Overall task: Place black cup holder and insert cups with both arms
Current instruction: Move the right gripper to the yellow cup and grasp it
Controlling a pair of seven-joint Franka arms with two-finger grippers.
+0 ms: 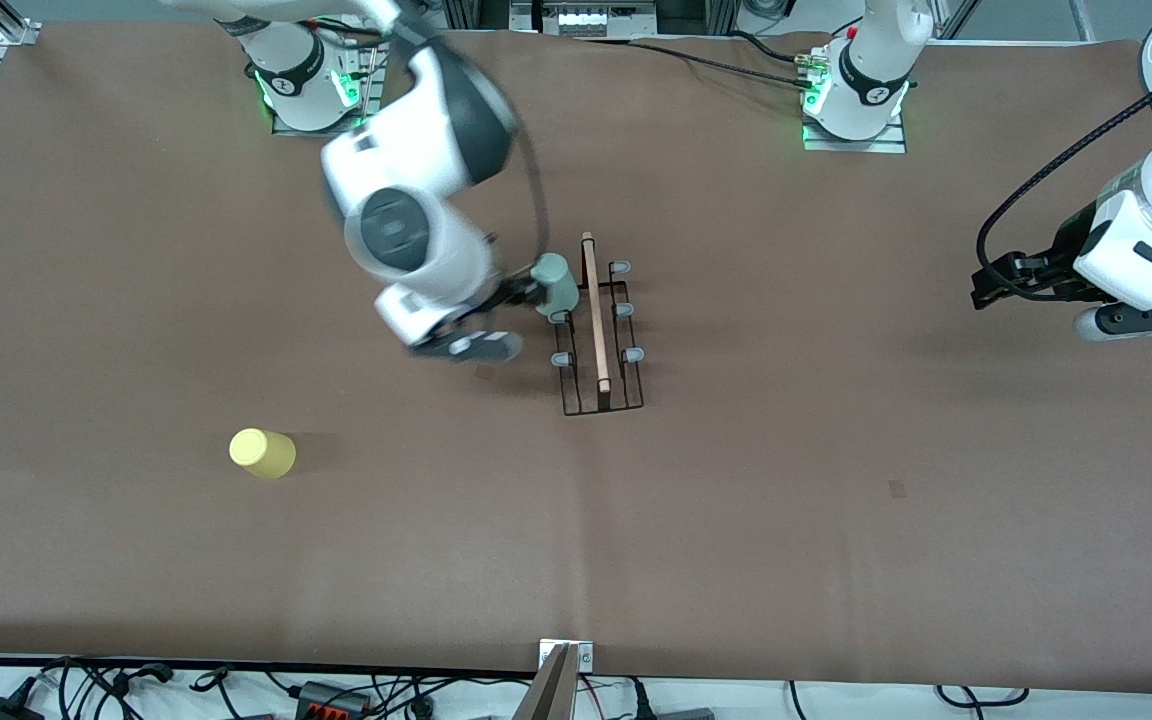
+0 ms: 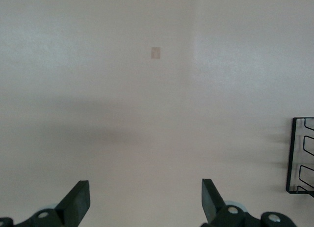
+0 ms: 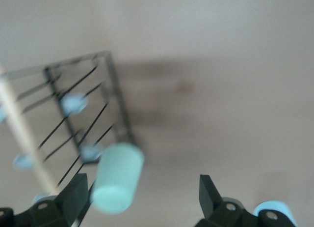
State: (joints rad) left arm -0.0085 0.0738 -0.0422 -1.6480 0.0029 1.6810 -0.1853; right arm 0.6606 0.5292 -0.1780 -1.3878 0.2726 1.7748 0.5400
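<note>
Meanwhile, right hand (image 3: 140, 200), fingers apart, swings away from the pale green cup (image 1: 556, 286) seated on a peg of the black cup holder (image 1: 598, 330) mid-tabletop (image 1: 836, 480), while left hand (image 2: 145, 202) waits, parted.

— What else is seen?
— A brown table cover (image 1: 836, 520) is spread across the whole table; a small dark mark (image 1: 897, 488) is seen on it.
— Anything at the edges?
— Cables (image 1: 96, 690) are bunched along the edge nearest the front camera. A metal bracket (image 1: 566, 655) is fixed there.
</note>
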